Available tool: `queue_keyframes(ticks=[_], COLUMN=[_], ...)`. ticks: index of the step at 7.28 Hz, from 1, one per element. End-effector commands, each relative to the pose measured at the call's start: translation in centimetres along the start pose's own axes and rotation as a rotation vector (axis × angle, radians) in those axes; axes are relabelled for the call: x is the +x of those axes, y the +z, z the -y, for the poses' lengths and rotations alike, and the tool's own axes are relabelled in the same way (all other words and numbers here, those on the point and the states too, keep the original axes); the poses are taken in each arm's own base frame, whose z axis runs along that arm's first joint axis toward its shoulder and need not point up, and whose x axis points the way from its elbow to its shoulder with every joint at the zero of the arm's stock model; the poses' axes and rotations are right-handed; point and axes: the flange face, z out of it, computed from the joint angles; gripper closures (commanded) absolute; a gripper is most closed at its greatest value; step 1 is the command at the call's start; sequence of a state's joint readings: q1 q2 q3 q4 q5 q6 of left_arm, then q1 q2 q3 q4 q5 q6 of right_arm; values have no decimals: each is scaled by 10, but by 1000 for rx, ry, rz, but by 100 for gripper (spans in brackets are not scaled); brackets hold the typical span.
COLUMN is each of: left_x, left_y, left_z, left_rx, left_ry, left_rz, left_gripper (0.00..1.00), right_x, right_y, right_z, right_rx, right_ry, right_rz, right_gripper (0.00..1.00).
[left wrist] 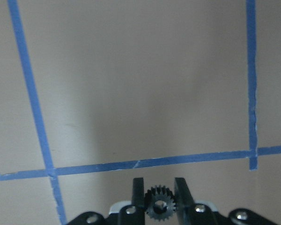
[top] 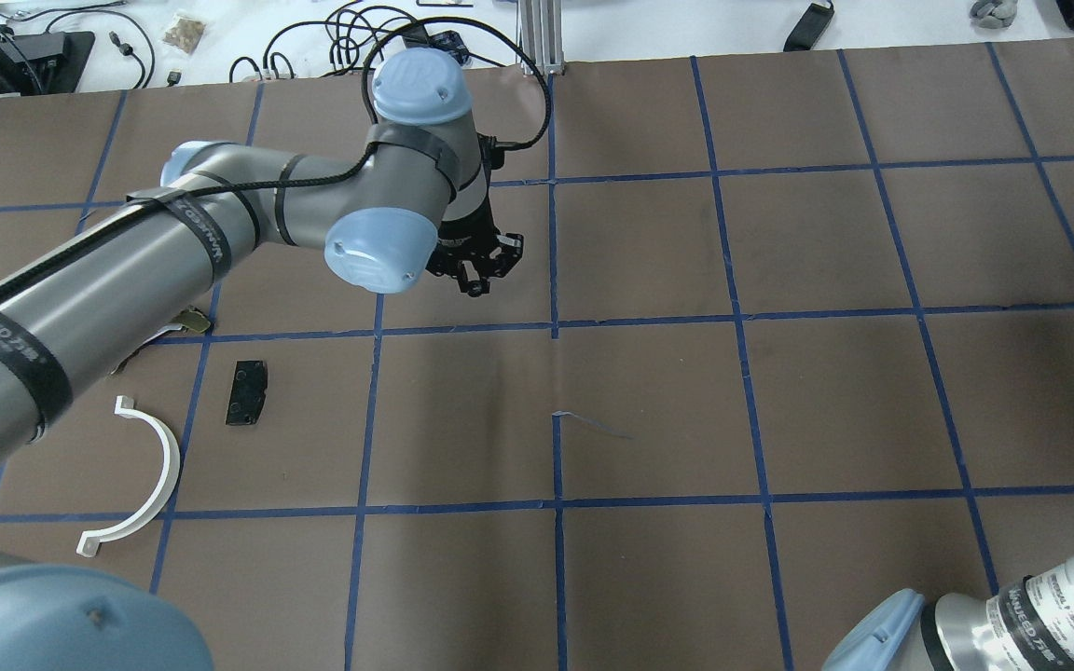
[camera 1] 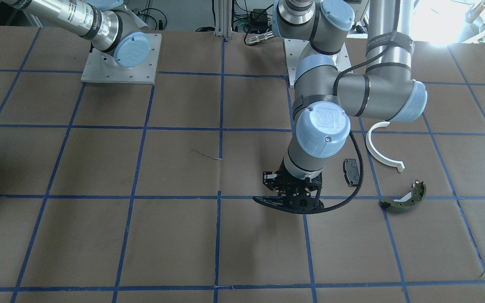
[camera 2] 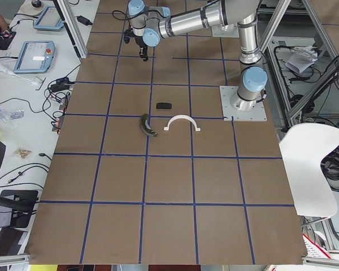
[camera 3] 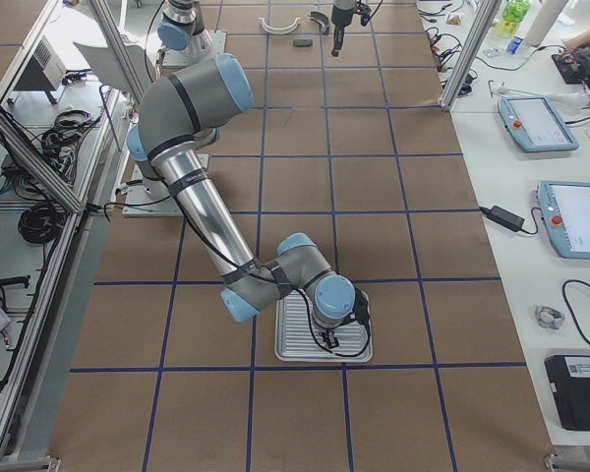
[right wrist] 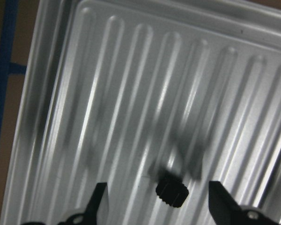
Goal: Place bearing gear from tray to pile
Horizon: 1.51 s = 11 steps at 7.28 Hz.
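In the left wrist view my left gripper (left wrist: 159, 190) is shut on a small black toothed bearing gear (left wrist: 159, 207), above bare brown table. It hangs (camera 1: 291, 201) one grid square away from the pile: a black pad (camera 1: 351, 170), a white half-ring (camera 1: 383, 148) and an olive-green shoe (camera 1: 402, 198). Over the ribbed metal tray (right wrist: 131, 93) my right gripper (right wrist: 160, 208) stands open. A second small black gear (right wrist: 172, 192) lies on the tray between its fingers. The overhead view shows the left gripper (top: 476, 275), the pad (top: 247, 392) and the half-ring (top: 150, 475).
Blue tape lines (top: 556, 326) divide the brown table into squares. The left arm's elbow (camera 1: 322, 126) reaches over the table beside the pile. The tray (camera 3: 295, 344) sits at the table's right end, with the right arm (camera 3: 197, 206) bent above it.
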State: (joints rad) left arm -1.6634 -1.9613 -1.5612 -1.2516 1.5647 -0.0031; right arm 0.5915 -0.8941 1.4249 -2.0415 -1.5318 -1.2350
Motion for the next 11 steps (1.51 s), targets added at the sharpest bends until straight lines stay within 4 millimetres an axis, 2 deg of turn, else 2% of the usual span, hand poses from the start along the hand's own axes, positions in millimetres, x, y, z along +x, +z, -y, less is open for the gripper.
queue_keyframes(ticks=[1,3,5,6,7,9,10,11], left_x=[-90,-178,-246,-270,-276,-274,-279,-289], left_y=[-20,-25,-12,1,16,53,73,94], left_z=[-3,-19,-35,-43,-50,-80,-98,-115], left_rx=[-38,-52,-65,-47,-14,53,60,51], left_ry=[15,7,50,73,79,66,63,47], left_rz=[-12,-25,-36,-36,-18,35,69,61], left_gripper=[100,100,100,100,100,100,100,100], right_x=[-1,-2,-2,-2,-2,1,1,1], right_y=[2,1,2,2,2,1,1,1], right_z=[0,1,1,1,1,1,1,1], right_rx=[0,0,0,0,-1,5,6,6], right_ry=[0,-2,-3,-6,-8,-12,-12,-12], right_rz=[3,2,3,3,1,-27,-29,-29], right_gripper=[34,41,46,48,51,52,52,57])
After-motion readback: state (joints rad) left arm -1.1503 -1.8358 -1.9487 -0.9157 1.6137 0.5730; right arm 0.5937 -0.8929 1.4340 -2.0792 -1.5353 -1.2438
